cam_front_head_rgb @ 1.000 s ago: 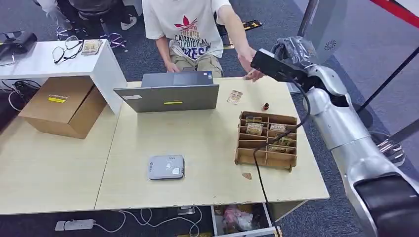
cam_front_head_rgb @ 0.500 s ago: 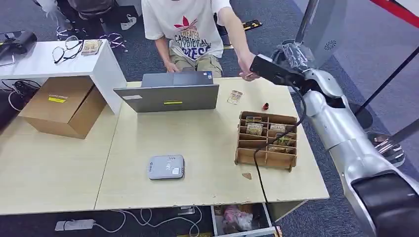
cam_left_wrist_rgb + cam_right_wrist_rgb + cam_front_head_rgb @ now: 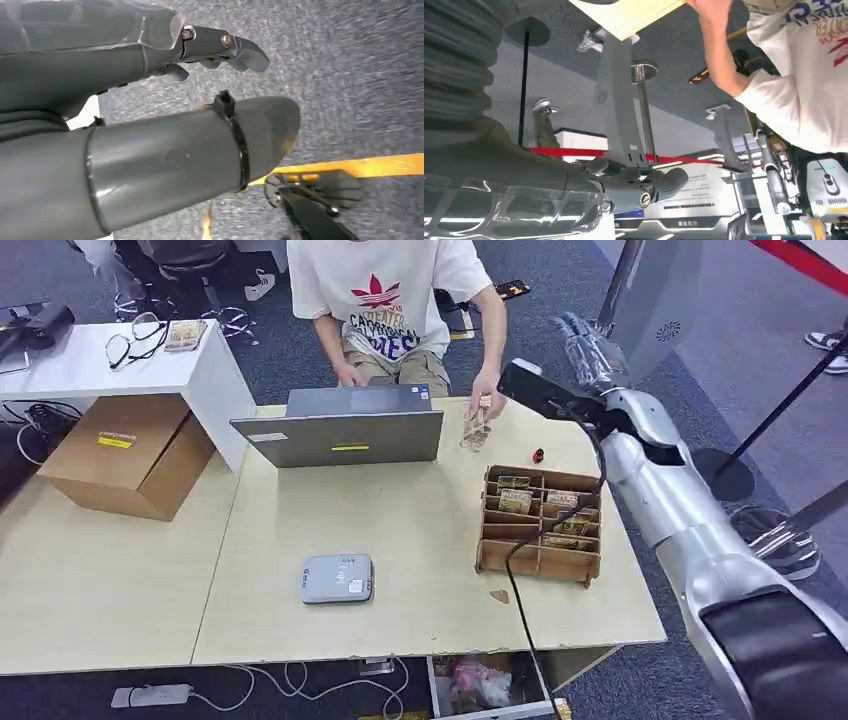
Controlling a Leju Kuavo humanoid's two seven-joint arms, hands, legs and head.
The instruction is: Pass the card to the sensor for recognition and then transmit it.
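Card in person's hand, seen from head view.

1. Pale wooden tabletop: broad bare stretch between grey flat sensor box and brown cardboard compartment organiser.
2. Open grey laptop walls the far side.
3. Person's hand occupies the gap beside the laptop.
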